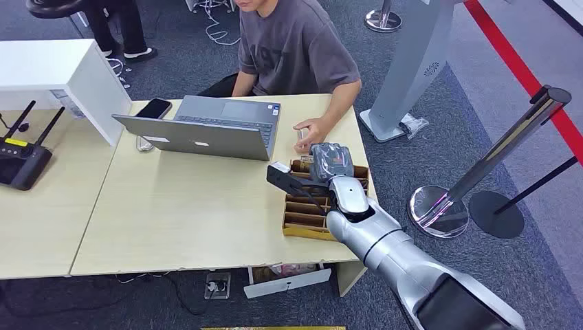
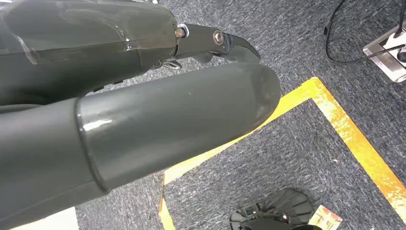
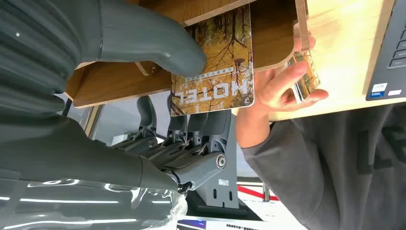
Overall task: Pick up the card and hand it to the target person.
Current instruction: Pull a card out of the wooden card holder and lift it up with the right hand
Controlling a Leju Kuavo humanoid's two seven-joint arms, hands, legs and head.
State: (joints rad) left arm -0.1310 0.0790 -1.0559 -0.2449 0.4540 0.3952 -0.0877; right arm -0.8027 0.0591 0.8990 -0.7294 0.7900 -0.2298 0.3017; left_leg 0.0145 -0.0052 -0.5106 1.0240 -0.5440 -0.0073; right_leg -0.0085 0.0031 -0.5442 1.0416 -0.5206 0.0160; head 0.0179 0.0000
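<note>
**Hotel card held at the slotted box, person's hand close by**

A light wooden bench (image 1: 192,213) fills the middle of the head view, with a second bench of the same wood at lower left. A person in a grey short-sleeved shirt (image 1: 295,48) is seated at the top centre, behind an open silver laptop (image 1: 213,130). A white cabinet (image 1: 62,72) is seen at upper left, and a black router with two antennas (image 1: 20,158) at the left edge. A chrome barrier post on a round base (image 1: 481,172) stands on the grey carpet at right.

The silver right arm is raised from lower right, and the right robot hand (image 1: 326,172) is placed over a brown slotted wooden box (image 1: 302,216) at the bench's right end. In the right wrist view, a card printed with autumn trees and the word HOTEL (image 3: 215,67) is pinched between the thick grey thumb (image 3: 158,40) and the dark fingers (image 3: 191,143). The person's hand (image 1: 313,130) lies just beside it, and a similar card (image 3: 304,74) is held in that hand.

The left robot hand (image 2: 143,120) hangs above grey carpet marked with yellow tape (image 2: 344,129); its grasp cannot be told.

A black phone (image 1: 152,108) lies left of the laptop.
</note>
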